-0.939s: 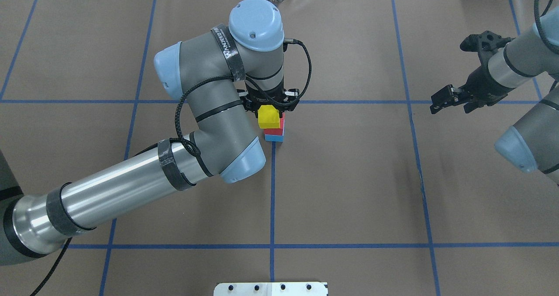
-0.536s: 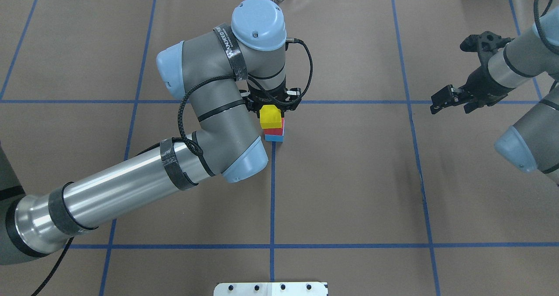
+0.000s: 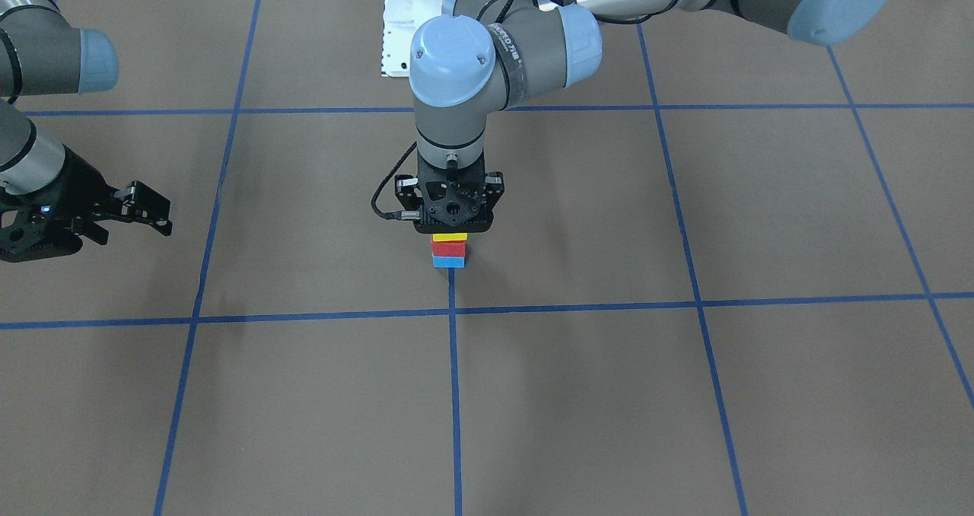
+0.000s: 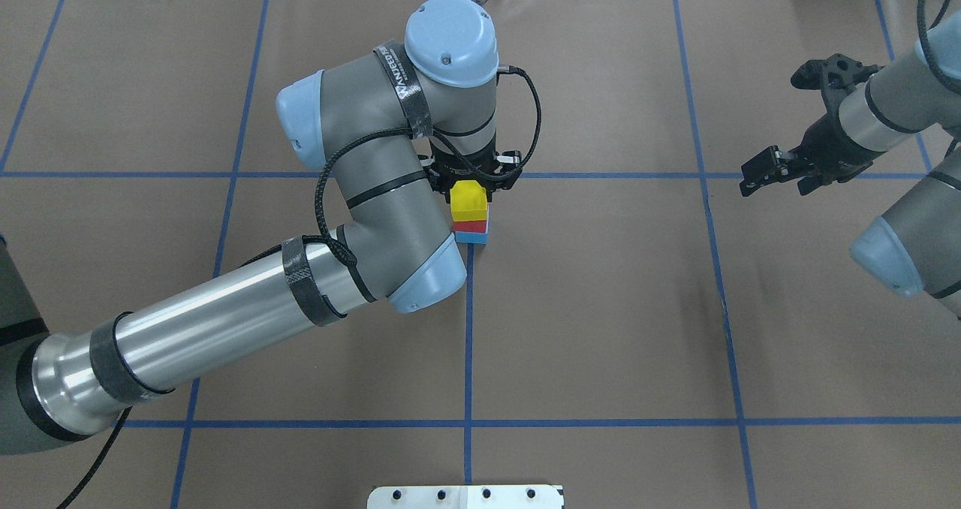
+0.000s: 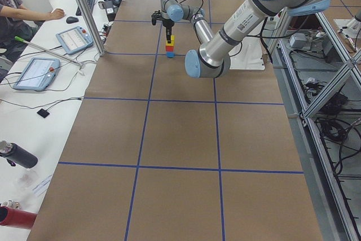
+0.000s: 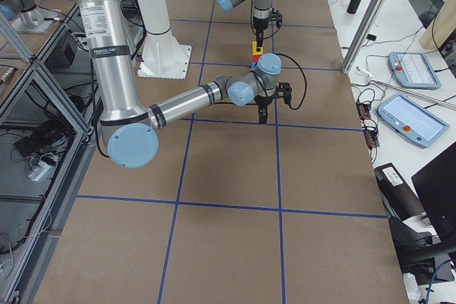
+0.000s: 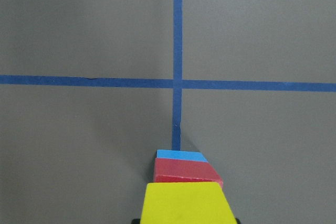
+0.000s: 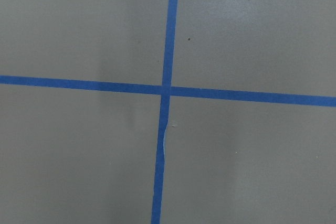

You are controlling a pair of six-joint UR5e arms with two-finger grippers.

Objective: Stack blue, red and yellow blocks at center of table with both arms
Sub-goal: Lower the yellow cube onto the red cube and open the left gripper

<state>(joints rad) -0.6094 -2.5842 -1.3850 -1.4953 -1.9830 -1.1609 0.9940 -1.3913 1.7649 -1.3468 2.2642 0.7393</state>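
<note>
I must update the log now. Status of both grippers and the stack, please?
Left gripper shut on small yellow cube, atop red cube on light blue cube, near blue tape crossing. Right gripper open, parked aside. Nothing obstructing.

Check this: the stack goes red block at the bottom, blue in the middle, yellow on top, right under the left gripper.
Not quite: the bottom two are swapped. The blue block is at the bottom and the red block in the middle; the yellow block is on top, right under the left gripper. The front-facing view shows it.
</note>
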